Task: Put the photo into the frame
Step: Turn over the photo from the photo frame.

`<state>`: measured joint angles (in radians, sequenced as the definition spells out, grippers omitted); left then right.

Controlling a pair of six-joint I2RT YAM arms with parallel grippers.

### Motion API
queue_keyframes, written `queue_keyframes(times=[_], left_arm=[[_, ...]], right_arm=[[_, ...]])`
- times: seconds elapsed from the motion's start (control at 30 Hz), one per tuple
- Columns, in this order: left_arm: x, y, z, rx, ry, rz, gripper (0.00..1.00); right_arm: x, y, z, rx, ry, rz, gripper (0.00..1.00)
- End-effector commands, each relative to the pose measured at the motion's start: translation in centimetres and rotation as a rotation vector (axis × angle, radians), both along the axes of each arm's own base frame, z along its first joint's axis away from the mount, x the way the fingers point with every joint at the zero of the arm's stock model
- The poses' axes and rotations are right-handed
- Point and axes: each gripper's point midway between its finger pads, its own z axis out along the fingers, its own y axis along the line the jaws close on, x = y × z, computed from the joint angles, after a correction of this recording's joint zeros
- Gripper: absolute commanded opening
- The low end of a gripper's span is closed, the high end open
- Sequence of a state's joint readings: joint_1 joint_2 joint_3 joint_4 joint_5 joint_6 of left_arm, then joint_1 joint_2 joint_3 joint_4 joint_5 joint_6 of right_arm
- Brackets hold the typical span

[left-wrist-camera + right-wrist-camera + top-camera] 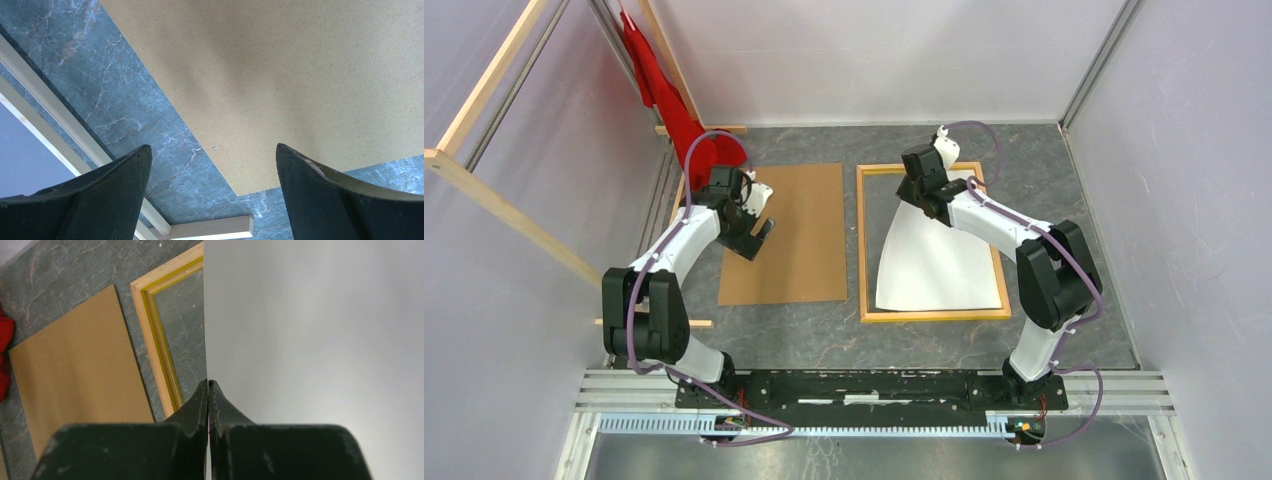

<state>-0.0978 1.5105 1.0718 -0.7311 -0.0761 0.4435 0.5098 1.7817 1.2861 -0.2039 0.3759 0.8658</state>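
The photo (939, 265) shows its plain white back, its near edge resting inside the frame (862, 250) and its far end lifted and curved. My right gripper (923, 203) is shut on that far edge; in the right wrist view the closed fingertips (208, 382) pinch the left side of the photo (325, 340), with the frame's wood and yellow rail (152, 340) lying below to the left. My left gripper (762, 212) hangs open over the left edge of the brown backing board (789, 235), nothing between its fingers (120, 190).
The backing board (300, 75) lies flat left of the frame on the grey marble floor. A red cloth (669, 100) hangs at the back left corner. Light wooden slats (484, 90) lean along the left wall, one strip (210, 227) beside the board's corner.
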Motion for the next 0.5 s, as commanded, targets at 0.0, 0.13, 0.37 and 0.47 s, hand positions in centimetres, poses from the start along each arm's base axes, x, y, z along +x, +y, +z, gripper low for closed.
queue_keyframes(times=[0.0, 0.13, 0.37, 0.47], left_arm=[[-0.1, -0.1, 0.6, -0.01, -0.031, 0.014, 1.0], [0.0, -0.3, 0.7, -0.022, -0.038, 0.015, 1.0], [0.1, -0.4, 0.8, -0.023, -0.038, 0.01, 1.0], [0.2, -0.4, 0.8, -0.021, -0.04, 0.009, 1.0]], right_arm=[[0.7, 0.6, 1.2, 0.011, -0.03, 0.02, 0.0], [0.7, 0.8, 0.6, 0.007, -0.015, 0.026, 0.0], [0.7, 1.5, -0.4, 0.026, 0.005, 0.054, 0.0], [0.7, 1.9, -0.6, 0.028, 0.004, 0.075, 0.11]])
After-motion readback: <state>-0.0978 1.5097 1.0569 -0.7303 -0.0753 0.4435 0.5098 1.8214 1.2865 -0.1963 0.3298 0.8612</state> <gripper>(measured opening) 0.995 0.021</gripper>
